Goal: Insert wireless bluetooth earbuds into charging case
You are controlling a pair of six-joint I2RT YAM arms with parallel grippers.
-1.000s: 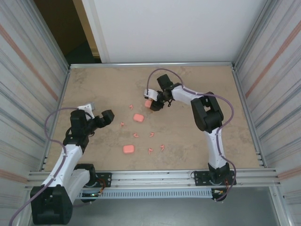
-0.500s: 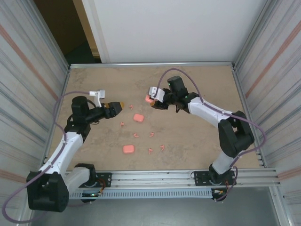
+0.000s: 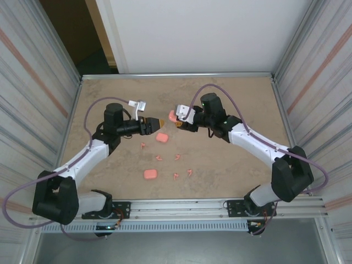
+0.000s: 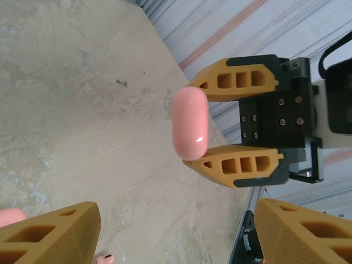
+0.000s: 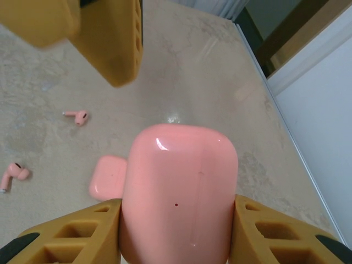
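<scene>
A closed pink charging case (image 5: 179, 192) hangs above the table with my right gripper (image 5: 179, 225) shut on its two sides. From above, this case (image 3: 172, 116) is at the tip of the right gripper (image 3: 179, 122). My left gripper (image 3: 157, 122) faces it from the left, a short gap away. In the left wrist view the held case (image 4: 190, 124) sits ahead of the left gripper (image 4: 176, 236), which is open with nothing between its fingers. Several pink earbuds lie on the table, among them one (image 3: 143, 146), another (image 3: 178, 157) and a third (image 3: 190, 172).
A second pink case (image 3: 161, 137) lies on the table just below the grippers, also seen as the flat case (image 5: 107, 177). A third case (image 3: 150, 174) lies nearer the front. Metal walls (image 3: 308, 110) fence the table on both sides.
My left arm has swung right and stretched out toward the held case, its jaws narrowing. The right arm's elbow has moved out to the right while the case was lifted higher.
</scene>
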